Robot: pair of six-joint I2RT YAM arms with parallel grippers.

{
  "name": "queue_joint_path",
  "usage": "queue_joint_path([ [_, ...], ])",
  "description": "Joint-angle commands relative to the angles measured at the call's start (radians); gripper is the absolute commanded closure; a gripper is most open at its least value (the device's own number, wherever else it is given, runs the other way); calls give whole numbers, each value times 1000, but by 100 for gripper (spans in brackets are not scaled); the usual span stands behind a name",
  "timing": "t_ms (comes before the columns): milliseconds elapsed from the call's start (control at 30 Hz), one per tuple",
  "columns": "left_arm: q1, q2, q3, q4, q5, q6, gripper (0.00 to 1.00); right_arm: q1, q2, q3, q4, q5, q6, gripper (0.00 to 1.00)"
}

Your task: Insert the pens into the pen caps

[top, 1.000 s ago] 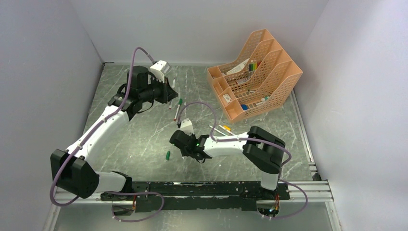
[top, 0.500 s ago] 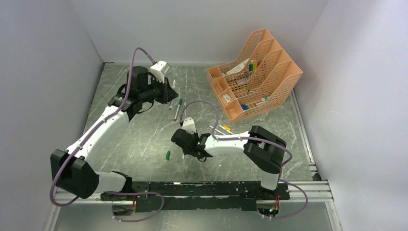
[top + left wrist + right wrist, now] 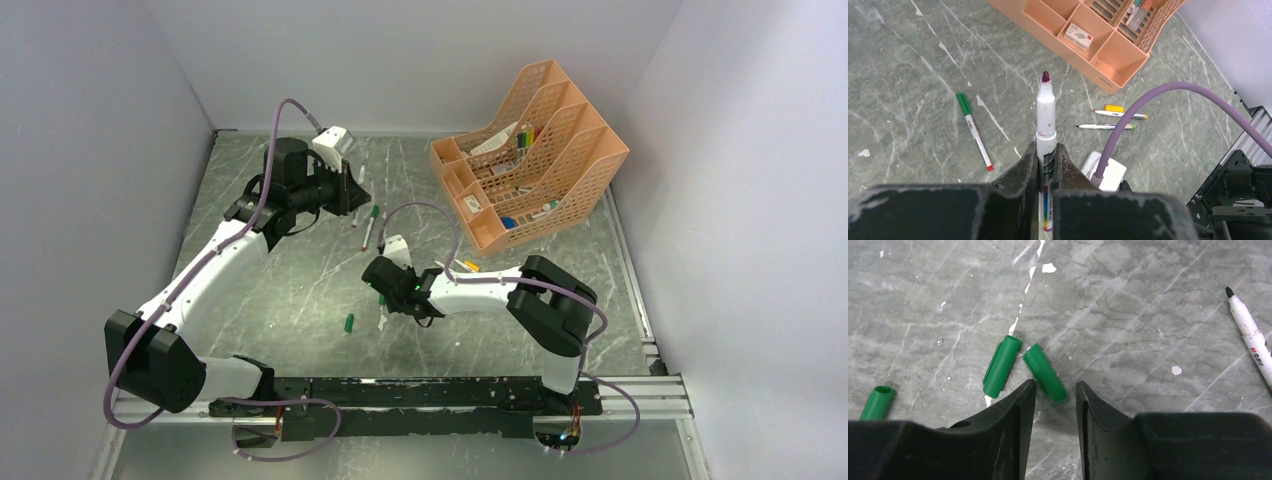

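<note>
The right pincer [image 3: 1053, 390] hangs low over the middle of the bench [image 3: 1148, 315], jaws apart and gripping nothing. One green cap [image 3: 1044, 372] lies slanted on the bench, its near end just between the fingertips. A second cap [image 3: 1001, 366] lies just beside it, outside the jaws, and a third cap [image 3: 877, 403] lies well apart. The left pincer [image 3: 1047, 155], towards the far left corner, is clamped on a white pen [image 3: 1046, 107] whose dark red tip points out ahead of the jaws

Plain pale grey walls [image 3: 420, 60] boxed in a grey-green marbled counter [image 3: 310, 280] — white-scuffed, evenly and softly lit.
</note>
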Motion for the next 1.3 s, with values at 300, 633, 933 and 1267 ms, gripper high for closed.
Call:
queue_joint_path([
  [300, 5, -11, -1, 15, 12, 14, 93, -2, 29, 25, 79, -54, -166, 64],
  [633, 5, -11, -3, 10, 14, 14, 93, -10, 64, 30, 84, -101, -178, 76],
  [933, 5, -11, -7, 19, 22, 8, 93, -12, 27, 8, 77, -87, -163, 100],
  [1267, 0, -60, -66, 175, 110, -103, 93, -91, -312, -157, 234, -114, -98, 100],
])
